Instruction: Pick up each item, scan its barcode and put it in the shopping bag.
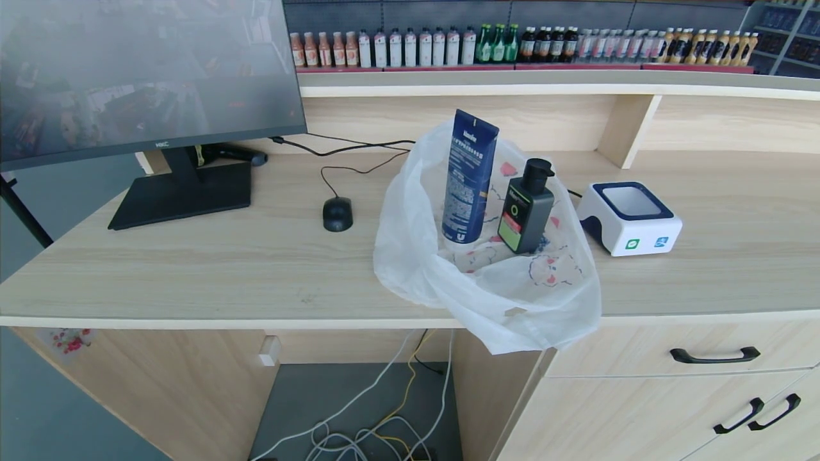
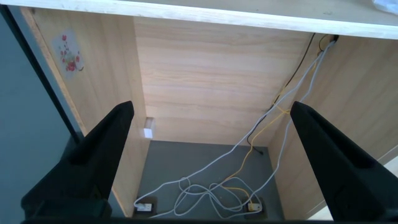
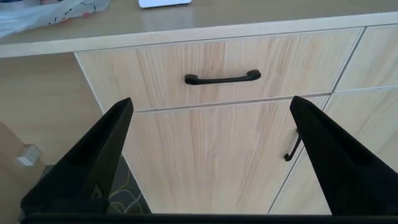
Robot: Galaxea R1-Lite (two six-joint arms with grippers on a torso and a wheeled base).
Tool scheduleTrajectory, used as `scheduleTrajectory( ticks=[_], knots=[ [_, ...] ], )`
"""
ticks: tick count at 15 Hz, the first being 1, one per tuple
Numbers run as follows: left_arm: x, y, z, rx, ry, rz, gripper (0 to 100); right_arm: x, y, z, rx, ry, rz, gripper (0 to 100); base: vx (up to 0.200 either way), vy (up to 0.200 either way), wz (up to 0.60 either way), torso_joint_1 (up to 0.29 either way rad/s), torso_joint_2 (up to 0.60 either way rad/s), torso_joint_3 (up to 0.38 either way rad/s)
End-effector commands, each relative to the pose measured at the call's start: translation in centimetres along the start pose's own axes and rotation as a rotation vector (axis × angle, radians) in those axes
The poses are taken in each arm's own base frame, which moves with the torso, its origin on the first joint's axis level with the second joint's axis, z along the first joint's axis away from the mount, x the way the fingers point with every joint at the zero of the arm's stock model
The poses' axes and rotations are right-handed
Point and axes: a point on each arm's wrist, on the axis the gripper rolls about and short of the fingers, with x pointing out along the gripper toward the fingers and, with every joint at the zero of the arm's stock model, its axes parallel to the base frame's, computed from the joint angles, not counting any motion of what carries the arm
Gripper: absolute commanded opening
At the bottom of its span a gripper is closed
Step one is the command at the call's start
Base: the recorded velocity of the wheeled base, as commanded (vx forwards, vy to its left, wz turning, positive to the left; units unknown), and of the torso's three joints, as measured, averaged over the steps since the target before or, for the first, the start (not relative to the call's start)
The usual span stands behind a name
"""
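A white plastic shopping bag (image 1: 487,275) sits open on the wooden counter (image 1: 192,269), its front hanging over the edge. Inside it stand a tall dark blue tube (image 1: 469,176) and a black pump bottle (image 1: 526,208) with a green and red label. A white and blue barcode scanner (image 1: 629,218) rests just right of the bag. My left gripper (image 2: 211,155) is open below counter height, facing the knee space with its cables. My right gripper (image 3: 211,155) is open too, facing the drawer front (image 3: 217,78). A corner of the bag (image 3: 43,14) shows on the counter above.
A monitor (image 1: 144,70) on a black stand occupies the counter's left, with a black mouse (image 1: 337,213) and its cable beside it. Drawers with black handles (image 1: 714,355) lie below the counter on the right. Loose cables (image 2: 217,186) lie on the floor of the knee space. Bottles line the back shelf.
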Motion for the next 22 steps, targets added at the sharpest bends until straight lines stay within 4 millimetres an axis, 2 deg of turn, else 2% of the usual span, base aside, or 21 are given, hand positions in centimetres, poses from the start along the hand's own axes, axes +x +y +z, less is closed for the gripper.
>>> scheduleTrajectory(
  ticks=[1,3,11,14,18,22],
  knots=[
    [0.0,0.0,0.0,0.0,0.0,0.001,100,-0.01,0.0,-0.55,-0.006,0.05,-0.001,100,0.0,0.0,0.0,0.0,0.0,0.0],
    [0.0,0.0,0.0,-0.002,0.0,-0.001,100,-0.04,0.04,-1.02,0.023,0.096,0.023,100,0.0,0.0,0.0,0.0,0.0,0.0],
    [0.0,0.0,0.0,-0.005,0.0,0.001,100,-0.04,0.07,-1.04,0.005,0.098,0.034,100,0.0,0.0,0.0,0.0,0.0,0.0],
    [0.0,0.0,0.0,-0.003,0.0,-0.001,100,-0.04,0.07,-1.04,0.006,0.098,0.034,100,-0.2,0.0,0.0,0.005,0.0,0.001],
    [0.0,0.0,0.0,-0.008,0.0,0.001,100,-0.04,0.07,-1.04,0.006,0.098,0.034,100,0.0,0.0,0.0,0.0,0.0,0.0],
    [0.0,0.0,0.0,-0.006,0.0,0.001,100,-0.04,0.07,-1.04,0.006,0.098,0.034,100,0.0,-0.2,0.0,0.011,0.01,0.002]
  ],
)
